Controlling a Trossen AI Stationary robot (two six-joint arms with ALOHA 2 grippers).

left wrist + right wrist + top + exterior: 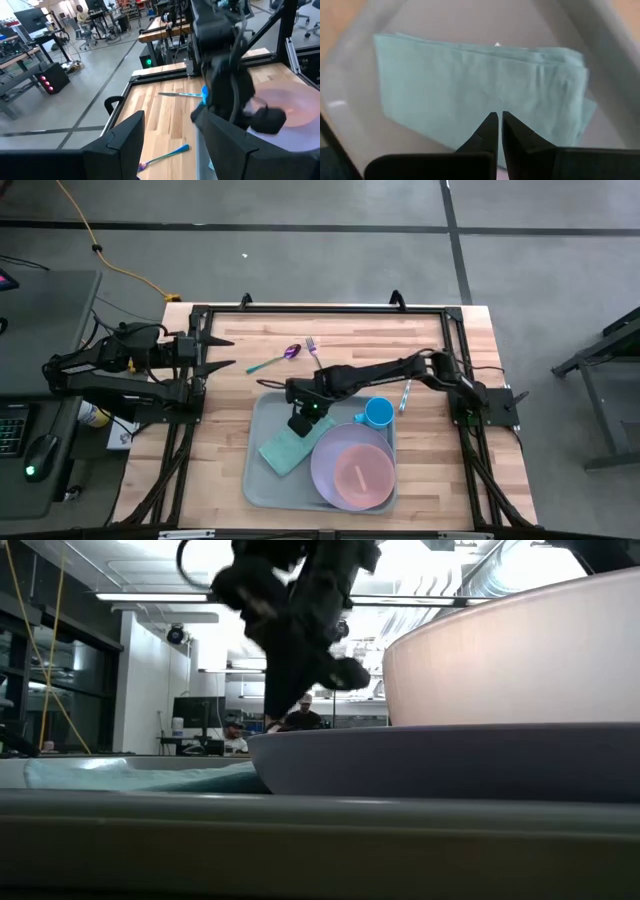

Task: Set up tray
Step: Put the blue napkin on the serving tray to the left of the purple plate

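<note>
right gripper [497,119] clenched, empty | above green napkin [480,90] | in tray [262,415]

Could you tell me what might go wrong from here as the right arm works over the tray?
The right gripper hangs with its fingers nearly shut just above the folded teal napkin on the tray; pushing down could drag or bunch it. The lavender plate with its pink bowl lies close beside it, and the blue cup sits under the arm's reach, so a sideways sweep might knock them.
</note>
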